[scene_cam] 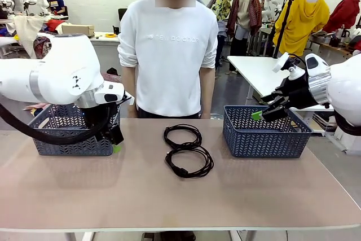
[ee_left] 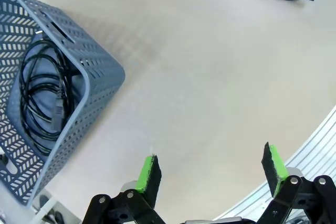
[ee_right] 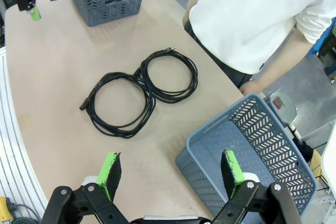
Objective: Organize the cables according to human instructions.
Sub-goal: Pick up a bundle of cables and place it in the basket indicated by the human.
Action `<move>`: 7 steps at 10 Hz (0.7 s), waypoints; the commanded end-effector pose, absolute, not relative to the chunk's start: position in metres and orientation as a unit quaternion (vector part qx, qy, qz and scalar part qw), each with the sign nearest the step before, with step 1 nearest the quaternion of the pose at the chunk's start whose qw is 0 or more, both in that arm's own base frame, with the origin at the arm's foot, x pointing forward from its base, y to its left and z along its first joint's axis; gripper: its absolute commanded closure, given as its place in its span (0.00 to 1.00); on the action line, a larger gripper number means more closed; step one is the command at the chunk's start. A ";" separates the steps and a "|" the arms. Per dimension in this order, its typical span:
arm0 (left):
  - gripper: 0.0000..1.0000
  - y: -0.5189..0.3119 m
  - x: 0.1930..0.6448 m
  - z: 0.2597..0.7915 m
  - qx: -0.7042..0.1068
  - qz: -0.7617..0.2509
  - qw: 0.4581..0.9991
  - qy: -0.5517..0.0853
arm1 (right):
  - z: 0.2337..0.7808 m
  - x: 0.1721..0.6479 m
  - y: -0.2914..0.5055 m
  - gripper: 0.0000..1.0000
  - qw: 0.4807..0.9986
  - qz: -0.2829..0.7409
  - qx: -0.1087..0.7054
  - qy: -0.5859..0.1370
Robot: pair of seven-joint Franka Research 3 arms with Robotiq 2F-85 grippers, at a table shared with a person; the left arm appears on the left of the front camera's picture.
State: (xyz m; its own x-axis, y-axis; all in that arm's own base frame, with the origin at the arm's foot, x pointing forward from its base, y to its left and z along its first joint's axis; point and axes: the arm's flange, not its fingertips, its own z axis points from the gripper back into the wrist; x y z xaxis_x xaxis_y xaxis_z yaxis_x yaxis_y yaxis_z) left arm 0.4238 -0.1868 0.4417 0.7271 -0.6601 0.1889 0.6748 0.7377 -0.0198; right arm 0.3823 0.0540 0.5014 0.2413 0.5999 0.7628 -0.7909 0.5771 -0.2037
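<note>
While the person (scene_cam: 169, 55) is standing by at the far side, two cables (scene_cam: 183, 148) are lying coiled mid-table, seemingly awaiting a call. The left gripper (ee_left: 212, 163) is hovering, jaws spread wide, beside the left basket (ee_left: 89, 77), which is holding more coiled cable; the right gripper (ee_right: 170, 163), equally gaping and empty, is hanging over the bare-looking right basket (ee_right: 210, 166).

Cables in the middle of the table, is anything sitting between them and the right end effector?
Nothing visible. The two coiled cables lie on the table, and the open right end effector hangs over the edge of the basket beside them, with only bare surface between.
</note>
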 end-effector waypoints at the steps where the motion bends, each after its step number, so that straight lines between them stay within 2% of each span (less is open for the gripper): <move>1: 0.00 -0.187 0.426 0.444 -0.043 -0.359 0.929 -0.081 | 0.500 0.384 0.053 0.00 0.778 0.447 0.114 -0.428; 7: 0.00 -0.187 0.426 0.444 -0.043 -0.359 0.929 -0.081 | 0.500 0.384 0.053 0.00 0.778 0.447 0.114 -0.428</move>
